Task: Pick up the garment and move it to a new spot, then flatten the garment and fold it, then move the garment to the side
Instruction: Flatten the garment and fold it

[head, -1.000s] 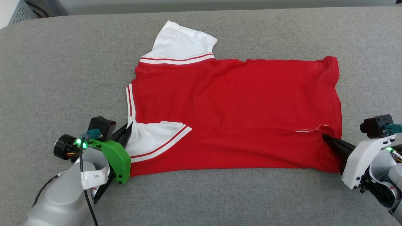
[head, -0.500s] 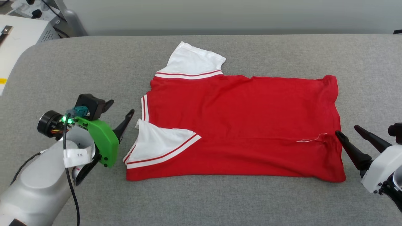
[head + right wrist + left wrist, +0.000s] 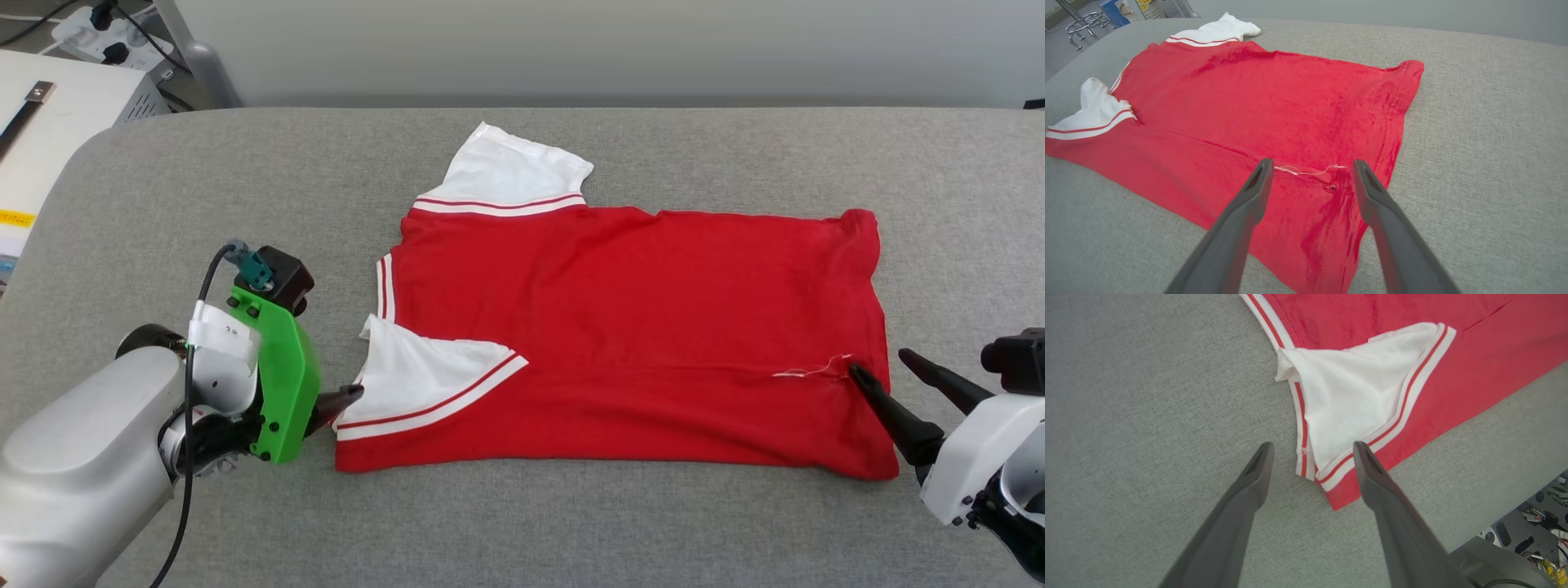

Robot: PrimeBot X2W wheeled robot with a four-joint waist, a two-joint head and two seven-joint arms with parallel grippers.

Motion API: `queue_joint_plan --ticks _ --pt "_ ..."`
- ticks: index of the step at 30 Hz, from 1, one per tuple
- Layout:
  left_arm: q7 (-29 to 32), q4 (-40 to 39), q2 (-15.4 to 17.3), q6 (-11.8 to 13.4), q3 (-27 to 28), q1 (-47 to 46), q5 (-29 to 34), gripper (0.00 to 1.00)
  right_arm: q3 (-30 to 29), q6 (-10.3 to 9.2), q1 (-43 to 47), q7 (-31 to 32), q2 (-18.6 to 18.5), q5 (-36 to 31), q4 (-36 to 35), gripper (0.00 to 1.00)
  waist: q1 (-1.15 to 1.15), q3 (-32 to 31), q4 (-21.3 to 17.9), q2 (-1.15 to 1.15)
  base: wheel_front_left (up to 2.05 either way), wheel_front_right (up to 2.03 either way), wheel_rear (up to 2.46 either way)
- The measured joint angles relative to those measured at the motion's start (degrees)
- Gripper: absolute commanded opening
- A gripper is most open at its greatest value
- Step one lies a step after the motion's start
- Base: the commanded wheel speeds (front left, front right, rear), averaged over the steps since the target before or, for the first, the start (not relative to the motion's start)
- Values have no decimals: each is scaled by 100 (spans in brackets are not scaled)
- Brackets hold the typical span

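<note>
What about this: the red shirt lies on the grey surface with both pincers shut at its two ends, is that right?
No: the pincers are open. The wrist views show the left pincer spread at the sleeve end of the red shirt and the right pincer spread at its hem, on the grey surface.

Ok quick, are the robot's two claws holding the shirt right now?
Left gripper: open, holding nothing, by the sleeve of the shirt.
Right gripper: open, holding nothing, by the shirt's hem.
</note>
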Motion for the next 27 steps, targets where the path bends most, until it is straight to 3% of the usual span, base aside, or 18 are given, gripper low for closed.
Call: queue_joint_plan --ticks 4,19,20,21,27 --pt "226 189 -52 0 -105 5 -218 100 -147 0 12 183 145 -122 -112 100 0 46 -65 0 0 0 0" --pt "97 1185 -437 -3 -412 210 -261 100 -293 0 -24 516 389 -377 -242 100 0 392 -344 0 0 0 0" --pt "97 1194 -438 -3 -431 207 -260 27 -302 0 -25 528 388 -386 -242 100 0 391 -349 0 0 0 0" --pt "96 1200 -438 -3 -441 204 -260 0 -304 0 -31 537 379 -405 -246 100 0 383 -349 0 0 0 0" --pt "-326 1093 -465 -29 -568 196 -213 0 -412 0 -357 623 114 -687 -425 100 0 267 -336 0 0 0 0"
